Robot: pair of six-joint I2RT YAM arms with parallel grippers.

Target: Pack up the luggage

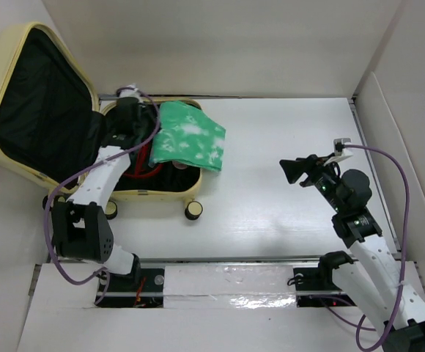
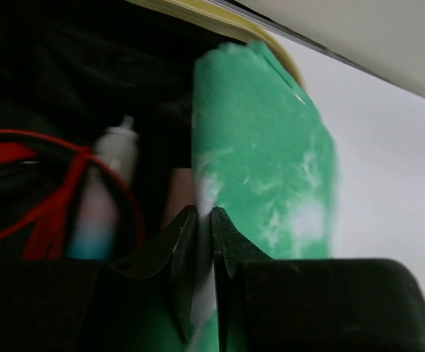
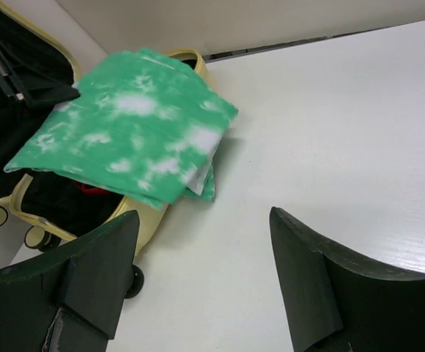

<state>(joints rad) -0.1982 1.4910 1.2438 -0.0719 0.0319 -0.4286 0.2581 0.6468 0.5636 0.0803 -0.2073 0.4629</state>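
The pale-yellow luggage (image 1: 22,44) lies open at the far left, lid raised, black lining showing. A folded green-and-white cloth (image 1: 188,137) is held over its right rim, half above the table; it also shows in the left wrist view (image 2: 264,154) and right wrist view (image 3: 132,132). My left gripper (image 1: 148,133) (image 2: 204,220) is shut on the cloth's left edge, above the case. Inside the case are red cord (image 2: 58,198) and a white-and-blue bottle (image 2: 102,198). My right gripper (image 1: 292,170) (image 3: 205,235) is open and empty, above the table to the right of the case.
White walls enclose the table at the back and right (image 1: 388,95). Caster wheels (image 1: 193,210) stick out from the case's near side. A foil-covered strip (image 1: 227,282) runs along the near edge between the arm bases.
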